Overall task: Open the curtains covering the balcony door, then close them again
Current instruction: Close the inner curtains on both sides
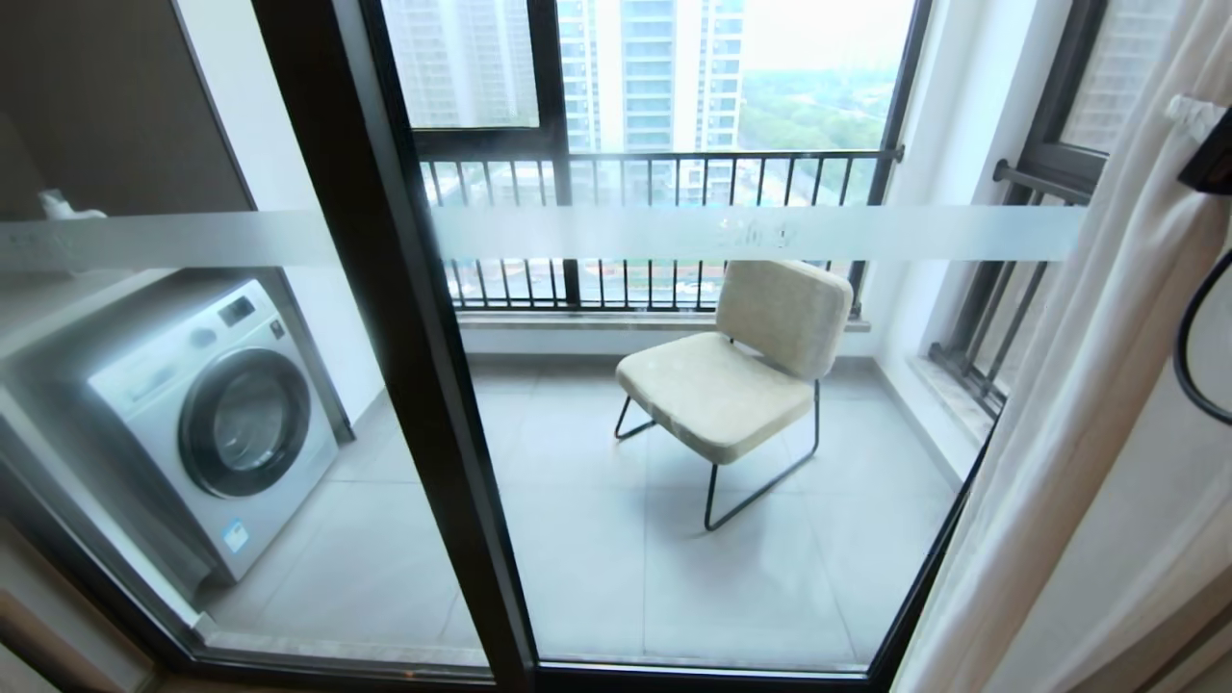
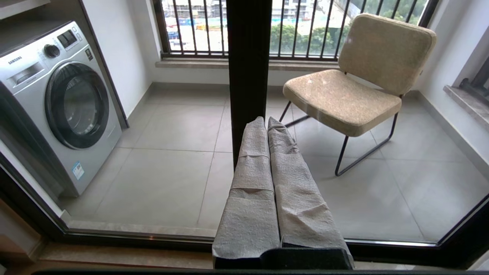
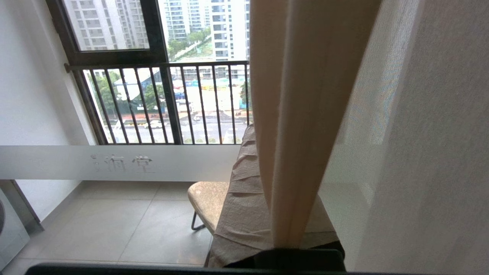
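**Right gripper on curtain edge, door glass uncovered**

The curtains (image 1: 1088,404) hang bunched at the far right of the scene. The balcony door (image 1: 404,337) stands bare, so you are likely at the turn from opening to closing.

The right gripper (image 3: 282,244) has its jaws together, clamped on a cream fold of the curtains, with the sheer layer (image 3: 420,133) just beside it. The left gripper (image 2: 269,126) hangs low in front of the door post, jaws together, holding nothing.

To do the closing pull well, in my judgement:
- Draw the fold leftward along the door, level with the frosted band (image 1: 751,233).
- Keep the pull parallel to the glass, not downward, so that the fabric slides rather than strains.
- Check that the sheer follows; it may lag behind.

Count:
- curtain layers seen: two (cream, sheer)
- door panes: two
- chair (image 1: 741,375): one
- washer (image 1: 212,423): one
- grippers: two
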### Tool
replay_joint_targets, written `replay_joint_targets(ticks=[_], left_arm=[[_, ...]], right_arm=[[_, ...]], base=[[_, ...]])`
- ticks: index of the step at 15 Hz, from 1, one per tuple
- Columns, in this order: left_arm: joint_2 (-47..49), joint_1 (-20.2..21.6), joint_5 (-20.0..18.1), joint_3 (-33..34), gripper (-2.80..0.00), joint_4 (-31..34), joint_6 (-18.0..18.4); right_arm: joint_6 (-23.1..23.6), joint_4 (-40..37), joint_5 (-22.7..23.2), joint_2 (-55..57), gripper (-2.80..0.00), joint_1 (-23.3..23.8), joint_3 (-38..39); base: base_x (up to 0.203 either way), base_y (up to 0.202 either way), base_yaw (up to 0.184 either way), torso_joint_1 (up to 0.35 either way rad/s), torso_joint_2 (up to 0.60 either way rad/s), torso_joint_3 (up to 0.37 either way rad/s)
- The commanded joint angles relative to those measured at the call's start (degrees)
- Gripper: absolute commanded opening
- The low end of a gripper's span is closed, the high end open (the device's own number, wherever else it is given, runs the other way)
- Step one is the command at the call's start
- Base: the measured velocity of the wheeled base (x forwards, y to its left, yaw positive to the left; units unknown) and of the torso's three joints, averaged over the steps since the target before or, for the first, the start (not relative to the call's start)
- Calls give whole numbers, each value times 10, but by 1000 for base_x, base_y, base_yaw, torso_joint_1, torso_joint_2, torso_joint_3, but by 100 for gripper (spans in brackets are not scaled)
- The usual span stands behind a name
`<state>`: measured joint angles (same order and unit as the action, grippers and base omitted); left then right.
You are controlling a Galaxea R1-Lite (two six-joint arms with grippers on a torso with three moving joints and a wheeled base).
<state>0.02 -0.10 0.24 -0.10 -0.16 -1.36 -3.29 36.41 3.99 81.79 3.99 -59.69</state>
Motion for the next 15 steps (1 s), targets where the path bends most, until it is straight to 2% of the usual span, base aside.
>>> replay_joint_targets(ticks=[1,8,13,15], left_arm=[[0,0,0,0,-280,0,0],[0,0,0,0,-280,0,0],[0,0,0,0,-280,0,0],[0,0,1,0,-280,0,0]], right_arm=[[2,4,1,17,-280,-7,-8],[6,11,1,33,-280,-11,-17],[8,13,-3,48,-280,-37,-31],[10,14,-38,55,-280,-51,-32]], base=[[0,180,2,1,-1,2],[0,188,-2,3,3,1],[0,193,-1,1,4,4],[0,194,2,2,1,4]])
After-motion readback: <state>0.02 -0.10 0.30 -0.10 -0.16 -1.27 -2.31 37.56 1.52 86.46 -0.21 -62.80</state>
